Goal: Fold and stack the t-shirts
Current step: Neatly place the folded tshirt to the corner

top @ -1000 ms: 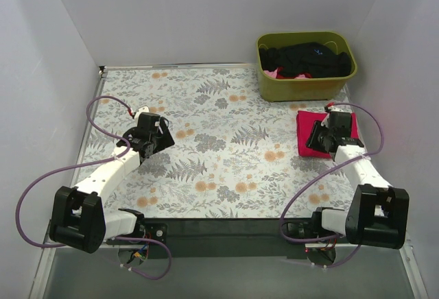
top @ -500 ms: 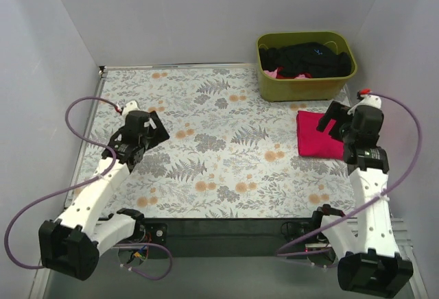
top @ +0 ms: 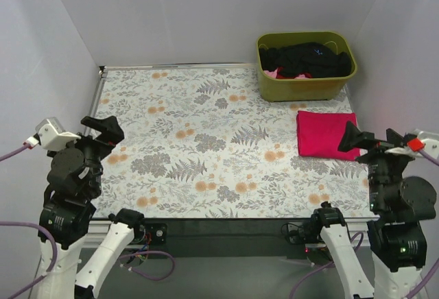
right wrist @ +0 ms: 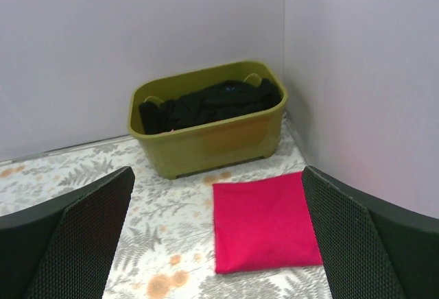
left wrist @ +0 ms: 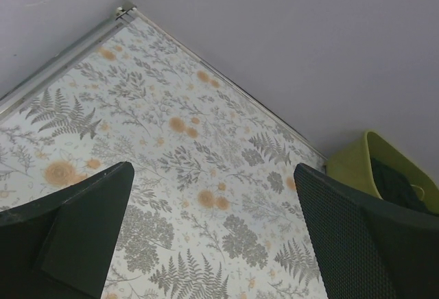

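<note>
1. The right fingers [right wrist: 75,237] are spread wide apart and hold nothing. They hang up above the near right edge of the table [top: 206,127].
2. The left fingers [left wrist: 75,223] are spread wide too, with nothing between them. They hang above the near left edge.
3. The red t-shirt [right wrist: 264,220] lies flat on the table, folded into a neat, almost square shape. It is a little longer from side to side. It lies straight ahead of the right fingers and a bit to their right, near the right wall [top: 405,52].
4. Just past the red t-shirt stands the green bin [right wrist: 206,141], in the far right corner. The shirt and the bin are close but do not touch. Black t-shirts [right wrist: 206,103] are heaped inside the bin.
5. The right arm is much nearer to both the red t-shirt and the bin. The left fingers are well apart from them, across the table.
6. I think the red one is done, and the next shirt must come out of the bin, far ahead of the right fingers.
</note>
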You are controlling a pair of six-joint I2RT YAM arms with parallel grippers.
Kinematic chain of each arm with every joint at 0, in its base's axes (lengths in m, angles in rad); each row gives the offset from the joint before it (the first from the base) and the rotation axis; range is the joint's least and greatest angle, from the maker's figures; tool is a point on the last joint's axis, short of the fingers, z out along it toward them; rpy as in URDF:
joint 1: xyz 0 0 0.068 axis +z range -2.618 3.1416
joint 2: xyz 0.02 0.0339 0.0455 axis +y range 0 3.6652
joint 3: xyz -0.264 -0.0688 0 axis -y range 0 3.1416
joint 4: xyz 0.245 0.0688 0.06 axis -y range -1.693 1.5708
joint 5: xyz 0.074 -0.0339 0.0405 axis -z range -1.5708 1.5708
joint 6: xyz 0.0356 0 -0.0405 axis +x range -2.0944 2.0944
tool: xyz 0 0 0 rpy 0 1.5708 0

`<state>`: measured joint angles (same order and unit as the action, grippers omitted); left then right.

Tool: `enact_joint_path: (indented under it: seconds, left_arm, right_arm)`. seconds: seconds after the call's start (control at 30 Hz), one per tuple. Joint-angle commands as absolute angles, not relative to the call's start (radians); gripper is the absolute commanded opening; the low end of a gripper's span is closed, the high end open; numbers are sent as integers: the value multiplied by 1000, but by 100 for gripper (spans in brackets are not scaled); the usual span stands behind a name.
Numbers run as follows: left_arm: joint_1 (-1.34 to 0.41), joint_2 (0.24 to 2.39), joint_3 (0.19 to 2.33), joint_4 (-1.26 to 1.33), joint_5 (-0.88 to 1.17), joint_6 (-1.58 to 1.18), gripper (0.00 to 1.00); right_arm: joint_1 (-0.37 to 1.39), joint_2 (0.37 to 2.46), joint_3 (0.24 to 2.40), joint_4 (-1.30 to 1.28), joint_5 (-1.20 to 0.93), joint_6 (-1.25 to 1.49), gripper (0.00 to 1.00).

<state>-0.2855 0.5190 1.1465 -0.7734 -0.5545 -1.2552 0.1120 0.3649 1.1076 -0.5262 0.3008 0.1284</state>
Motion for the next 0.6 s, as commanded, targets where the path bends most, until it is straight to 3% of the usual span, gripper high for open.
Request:
enact_joint_path:
  seconds: [0.0,0.2,0.57]
  left_arm:
    - [-295,473,1094,-888,-654,-1287,98]
    - [-296,286,979,-766,-591,-1218,98]
    - [-296,57,838,-666,-563,-1155,98]
  right_arm:
    - [136,223,1052,-459,364,-35,98]
    - [155,103,980,-422,259,-104,98]
    - [156,112,951,-402,141,-109,98]
